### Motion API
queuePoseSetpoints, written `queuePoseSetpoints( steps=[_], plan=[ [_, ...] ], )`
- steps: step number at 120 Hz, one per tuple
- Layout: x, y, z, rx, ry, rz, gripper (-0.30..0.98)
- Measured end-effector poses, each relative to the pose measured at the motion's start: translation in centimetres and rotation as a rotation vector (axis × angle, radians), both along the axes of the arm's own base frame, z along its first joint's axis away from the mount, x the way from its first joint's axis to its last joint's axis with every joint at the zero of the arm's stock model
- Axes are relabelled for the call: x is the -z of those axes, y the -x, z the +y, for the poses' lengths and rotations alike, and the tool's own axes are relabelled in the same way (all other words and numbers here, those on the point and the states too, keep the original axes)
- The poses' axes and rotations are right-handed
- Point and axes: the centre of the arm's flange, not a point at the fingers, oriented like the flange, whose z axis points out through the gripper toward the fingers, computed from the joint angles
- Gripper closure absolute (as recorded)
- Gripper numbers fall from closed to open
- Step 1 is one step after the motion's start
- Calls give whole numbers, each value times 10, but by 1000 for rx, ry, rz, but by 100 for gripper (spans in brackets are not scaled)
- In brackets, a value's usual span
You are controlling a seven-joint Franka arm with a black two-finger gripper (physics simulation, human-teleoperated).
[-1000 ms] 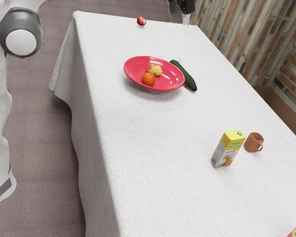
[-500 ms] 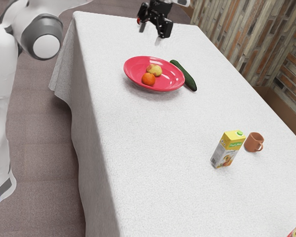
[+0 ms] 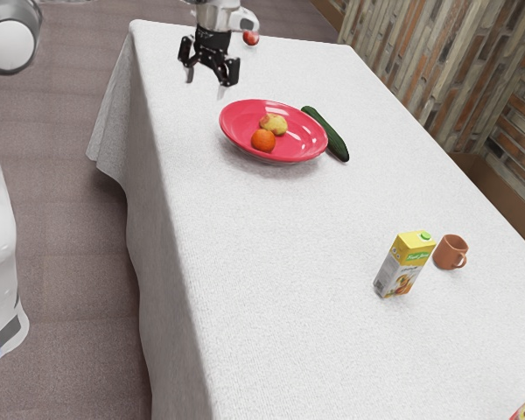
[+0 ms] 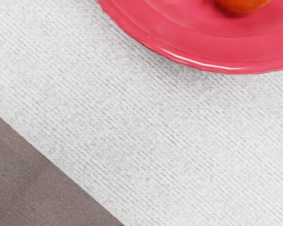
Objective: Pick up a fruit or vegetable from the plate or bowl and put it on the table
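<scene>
So the orange is sitting in the red plate with a yellowish round thing, all on a textured white tablecloth. Gripper's wide open above the cloth, near the plate. Brownish floor, multicolored slatted wall at the exterior view's right.

Open lane over the cloth, raised rim ahead.
Between the hand and the plate lies a strip of open bench; the plate's raised rim is the nearest barrier, while its hollow opens upward. Inside, the orange and yellow fruit sit close together, leaving little finger room between them. A cucumber crowds the rim toward the exterior view's right. A wide passage separates the plate from the carton and mug.
</scene>
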Motion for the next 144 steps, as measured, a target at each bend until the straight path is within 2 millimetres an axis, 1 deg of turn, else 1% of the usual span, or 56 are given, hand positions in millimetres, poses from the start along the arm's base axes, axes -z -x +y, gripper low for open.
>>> queuePoseSetpoints(
  steps=[14, 24, 28, 42, 48, 52, 58, 63, 74, 86, 96, 108, 126, 134, 144],
  plan=[
    [-12, -4, 3, 18, -66, -48, 0],
    [-13, -3, 14, 27, -125, -49, 0],
    [-12, 1, 23, 20, -138, -46, 0],
    [-9, 24, 63, -35, -170, -32, 0],
    [-6, 27, 74, -48, -181, -24, 0],
    [-7, 24, 80, -51, -195, -23, 0],
    [-6, 13, 87, -50, -216, -14, 0],
    [-3, 5, 90, -43, -226, -9, 0],
    [2, -11, 88, -23, -236, -12, 0],
    [16, -29, 87, -5, -233, -13, 0],
    [17, -50, 87, 10, -249, -25, 0],
    [13, -73, 70, 52, -256, -49, 0],
    [14, -93, 44, 104, -245, -71, 0],
    [19, -102, 34, 125, -241, -69, 0],
    [28, -108, 30, 135, -231, -60, 0]
  ],
)
